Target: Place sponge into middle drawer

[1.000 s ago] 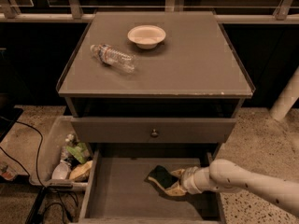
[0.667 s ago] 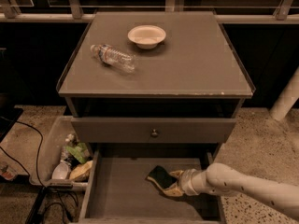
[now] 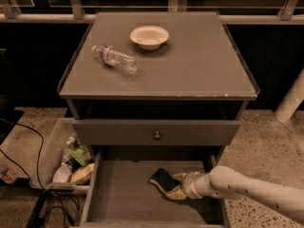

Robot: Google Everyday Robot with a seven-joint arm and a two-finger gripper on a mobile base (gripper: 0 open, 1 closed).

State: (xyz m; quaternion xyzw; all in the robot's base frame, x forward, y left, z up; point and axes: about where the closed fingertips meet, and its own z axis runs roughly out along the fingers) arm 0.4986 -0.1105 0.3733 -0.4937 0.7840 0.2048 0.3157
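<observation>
The middle drawer [image 3: 118,198] is pulled open below the cabinet top, its flat grey floor in view. The sponge [image 3: 163,178], dark green side up with pale yellow foam beneath, is inside the drawer at the right of centre, low over or on the floor; I cannot tell which. My gripper [image 3: 176,186] reaches in from the right on a white arm [image 3: 247,191] and its pale fingers [image 3: 179,176] are opening at the sponge's right end.
A white bowl [image 3: 149,36] and a clear plastic bottle [image 3: 115,58] lying on its side are on the cabinet top. The closed upper drawer front with a round knob [image 3: 156,136] is just above the open drawer. A bin of rubbish [image 3: 71,160] stands to the left.
The arm has shifted slightly to the left inside the drawer and the gripper has begun to open at the sponge. Nothing else has moved.
</observation>
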